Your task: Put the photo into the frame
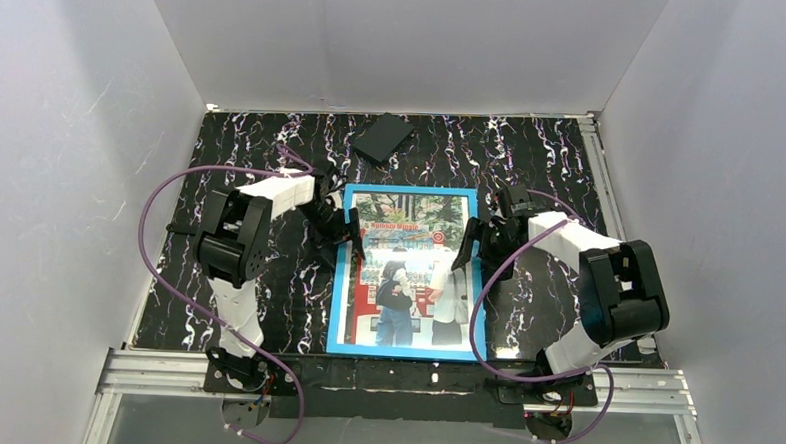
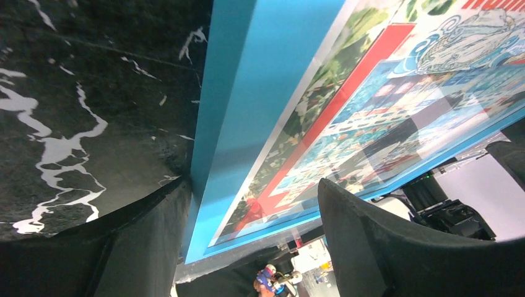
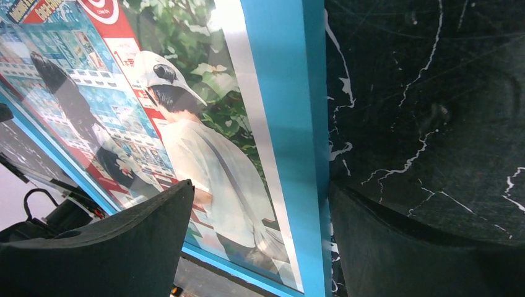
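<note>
Inside frame point(image 1: 411, 191) (blue side up), photo point(image 1: 406, 283)

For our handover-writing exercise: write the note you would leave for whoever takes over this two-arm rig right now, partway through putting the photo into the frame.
Left gripper: open, straddling the left border of the bright blue rectangular glass-fronted frame, gripping nothing.
Right gripper: open, straddling the right border, gripping nothing.
Things: the frame lies blue face up on the black marbled table. The paper print of people at red-and-white vending machines shows through the glass, inside the border.
Done: the print appears seated.
Left: probably only backing both arms away. The frame's back is hidden, so it is unchecked.
</note>
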Robot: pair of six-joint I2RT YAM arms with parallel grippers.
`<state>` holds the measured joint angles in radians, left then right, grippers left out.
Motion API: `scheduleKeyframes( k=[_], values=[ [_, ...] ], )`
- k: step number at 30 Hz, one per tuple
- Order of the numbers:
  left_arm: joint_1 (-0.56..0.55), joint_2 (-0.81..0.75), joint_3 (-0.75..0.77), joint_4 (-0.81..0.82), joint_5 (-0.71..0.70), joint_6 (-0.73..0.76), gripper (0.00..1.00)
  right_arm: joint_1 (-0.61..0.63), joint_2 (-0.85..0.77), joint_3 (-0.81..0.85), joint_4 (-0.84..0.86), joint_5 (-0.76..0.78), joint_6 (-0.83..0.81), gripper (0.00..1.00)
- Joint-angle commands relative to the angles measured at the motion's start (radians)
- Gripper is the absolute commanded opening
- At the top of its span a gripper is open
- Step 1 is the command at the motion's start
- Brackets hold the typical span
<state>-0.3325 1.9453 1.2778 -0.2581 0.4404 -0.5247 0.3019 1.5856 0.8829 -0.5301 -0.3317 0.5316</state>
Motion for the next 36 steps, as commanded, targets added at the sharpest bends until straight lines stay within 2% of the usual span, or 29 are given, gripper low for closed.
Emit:
scheduleKeyframes(
  k=[1, 8, 10, 17, 23, 26, 32, 36],
  values=[
    [0.008, 0.015, 0.020, -0.080, 0.024, 0.004, 0.73, 0.028, 0.015, 0.042, 0.022, 0.001, 0.033, 0.87],
    [0.043, -0.081, -0.045, -0.085, -0.063, -0.001, 0.76, 0.028, -0.084, 0.057, -0.035, 0.075, 0.028, 0.91],
    [0.065, -0.168, -0.080, -0.047, -0.090, -0.004, 0.78, 0.028, -0.142, 0.070, -0.056, 0.093, 0.024, 0.92],
    [0.131, -0.519, -0.215, 0.030, -0.261, 0.056, 0.98, 0.019, -0.339, 0.114, -0.102, 0.175, 0.015, 0.95],
    [0.152, -0.835, -0.317, 0.032, -0.411, 0.189, 0.98, 0.010, -0.503, 0.101, -0.083, 0.305, -0.025, 0.95],
    [0.153, -1.007, -0.437, 0.098, -0.500, 0.222, 0.98, 0.008, -0.624, 0.050, -0.025, 0.414, -0.051, 0.95],
    [0.153, -1.305, -0.816, 0.471, -0.545, 0.385, 0.98, 0.008, -0.906, -0.154, 0.230, 0.551, -0.188, 0.94],
    [0.153, -1.341, -0.928, 0.475, -0.683, 0.397, 0.98, 0.008, -1.050, -0.389, 0.432, 0.649, -0.330, 0.89]
  ],
)
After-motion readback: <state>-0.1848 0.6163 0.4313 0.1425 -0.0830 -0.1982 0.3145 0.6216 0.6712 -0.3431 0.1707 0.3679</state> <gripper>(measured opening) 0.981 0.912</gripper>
